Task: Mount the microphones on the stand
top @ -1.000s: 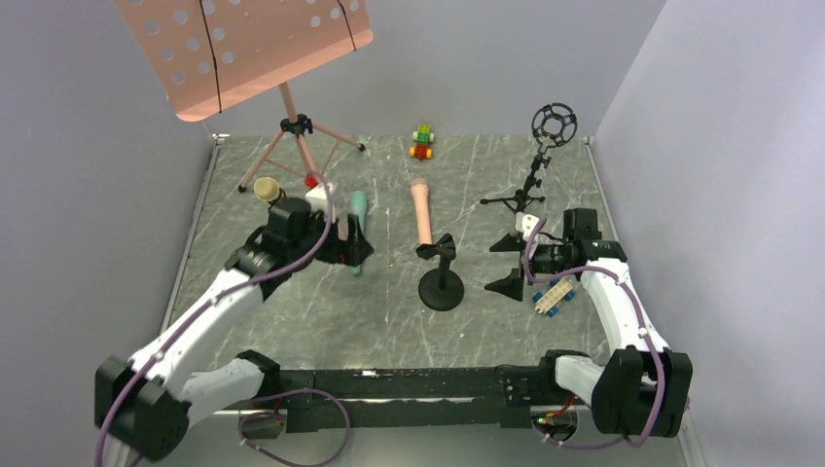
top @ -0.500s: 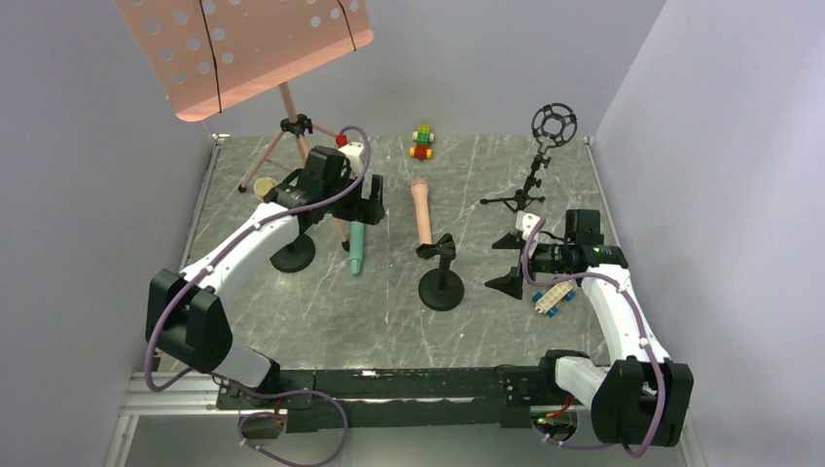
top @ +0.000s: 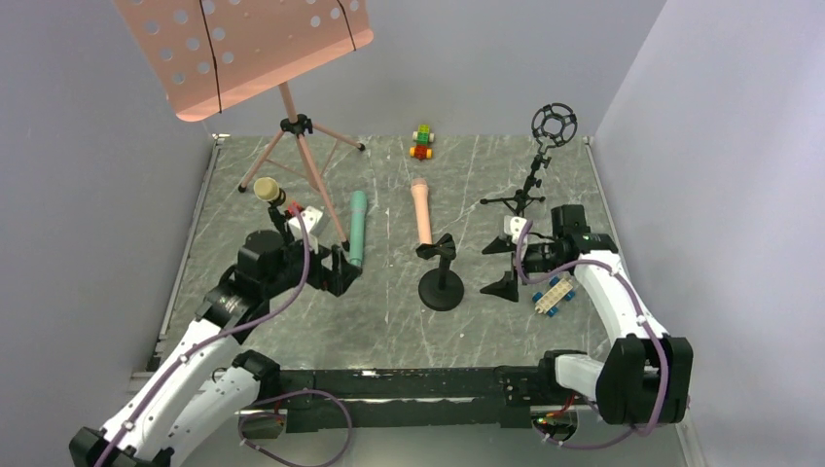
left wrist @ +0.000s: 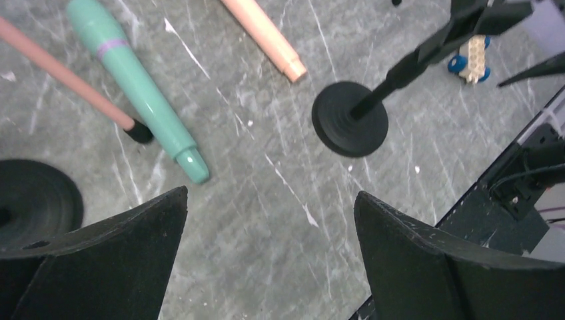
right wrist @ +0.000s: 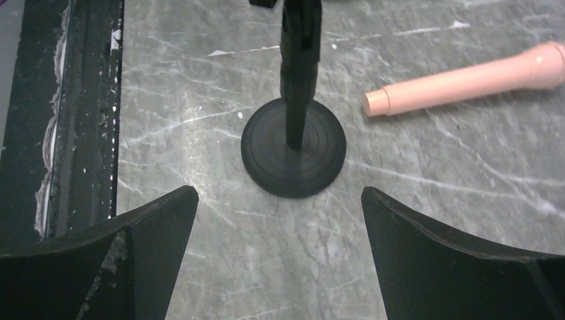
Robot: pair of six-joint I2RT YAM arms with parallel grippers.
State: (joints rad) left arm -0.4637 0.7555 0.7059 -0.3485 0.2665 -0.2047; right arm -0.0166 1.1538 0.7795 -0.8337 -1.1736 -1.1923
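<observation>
Grey stone-veined tabletop [top: 389, 331] fills the cell between pale walls, smooth and hard. Largest on it is a salmon music stand [top: 243, 49], a perforated sheet desk on a thin tripod at the far left.

Next come the 2 arms. The left gripper [top: 338, 272] hangs spread wide and empty, just short of the tail of the teal microphone [top: 357, 229]. The right gripper [top: 502, 265] is likewise agape with nothing in it, facing the round-base stand [top: 441, 282] from the right. That stand is a black ribbed disc with a short post and a clip on top, unfilled. A spindly black tripod stand [top: 533, 185] with a ring cage sits far right, also unfilled.

Of the 3 microphones, the teal one and the pink microphone [top: 421, 212] lie flat, roughly parallel, tails toward the arms. The yellow microphone [top: 268, 190] shows only its head above the left wrist, seemingly already up on a second disc base [left wrist: 30, 200].

All are matte plastic, round and tapering, so likely to roll. I judge the teal pick is in hand: lower the left jaws across its barrel, above the narrow tail, and close squarely.

Smallest are 2 toy-brick cars [top: 422, 142], 1 far back, 1 by the right arm.
</observation>
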